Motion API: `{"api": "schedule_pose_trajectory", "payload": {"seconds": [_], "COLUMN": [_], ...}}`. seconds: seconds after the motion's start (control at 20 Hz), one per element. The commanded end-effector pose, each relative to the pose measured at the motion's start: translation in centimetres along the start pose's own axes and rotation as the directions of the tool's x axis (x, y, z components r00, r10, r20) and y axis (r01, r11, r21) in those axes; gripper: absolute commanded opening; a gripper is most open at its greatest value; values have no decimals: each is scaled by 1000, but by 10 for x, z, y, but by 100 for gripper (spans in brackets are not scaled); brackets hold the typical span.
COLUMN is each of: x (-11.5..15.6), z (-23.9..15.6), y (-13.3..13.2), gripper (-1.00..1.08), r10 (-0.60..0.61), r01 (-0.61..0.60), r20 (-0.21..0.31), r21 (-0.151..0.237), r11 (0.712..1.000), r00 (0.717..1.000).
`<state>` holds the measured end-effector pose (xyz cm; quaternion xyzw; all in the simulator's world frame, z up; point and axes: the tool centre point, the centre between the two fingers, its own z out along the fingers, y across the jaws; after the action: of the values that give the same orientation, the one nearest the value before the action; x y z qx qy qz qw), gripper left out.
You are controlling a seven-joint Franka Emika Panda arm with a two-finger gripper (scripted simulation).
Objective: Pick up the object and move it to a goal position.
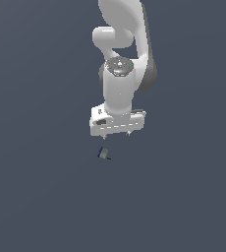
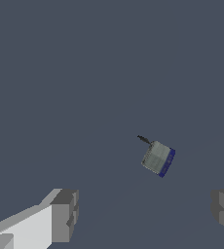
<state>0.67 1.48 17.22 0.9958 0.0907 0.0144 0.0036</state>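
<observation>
Closest to our wrist camera, we see our claw (image 2: 143,219) with its two grey fingertip pads (image 2: 65,216) spread wide apart and nothing between them, so it stands open and empty. We judge it is held that way on purpose: the gap is far broader than the piece we are after, which leaves room for error as we come over it.

Just beyond the pads lies the object (image 2: 158,158), a tiny flat block with a grey-beige face and a dark navy-blue edge, turned at an angle to the line between the fingers. A thin dark stub juts from one corner; we cannot tell what it is. The object sits ahead of the finger gap rather than inside it, and nearer one finger than the other, so we judge that we must shift across and perhaps rotate before closing.

In the exterior view, the claw (image 1: 116,133) hangs apart from the object (image 1: 103,153), which appears below it and slightly toward the exterior view's left, on the plain dark bench (image 1: 183,197). Farthest back, the white arm (image 1: 120,74) rises straight behind the claw. No goal marker shows in either view.
</observation>
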Motion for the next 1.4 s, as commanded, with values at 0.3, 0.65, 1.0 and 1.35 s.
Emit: {"api": "schedule_pose_trajectory", "payload": {"seconds": [0.3, 0.65, 1.0, 1.35], "x": [0, 0, -1, -2], "z": [23, 42, 61, 80], "y": [12, 21, 30, 38], "gripper": [100, 100, 100, 100], "r10": [-209, -383, -544, -686], "r01": [209, 383, 544, 686], "r20": [10, 17, 21, 20], "r21": [-4, -1, 6, 16], "r11": [978, 924, 839, 727], "r00": [978, 924, 839, 727]}}
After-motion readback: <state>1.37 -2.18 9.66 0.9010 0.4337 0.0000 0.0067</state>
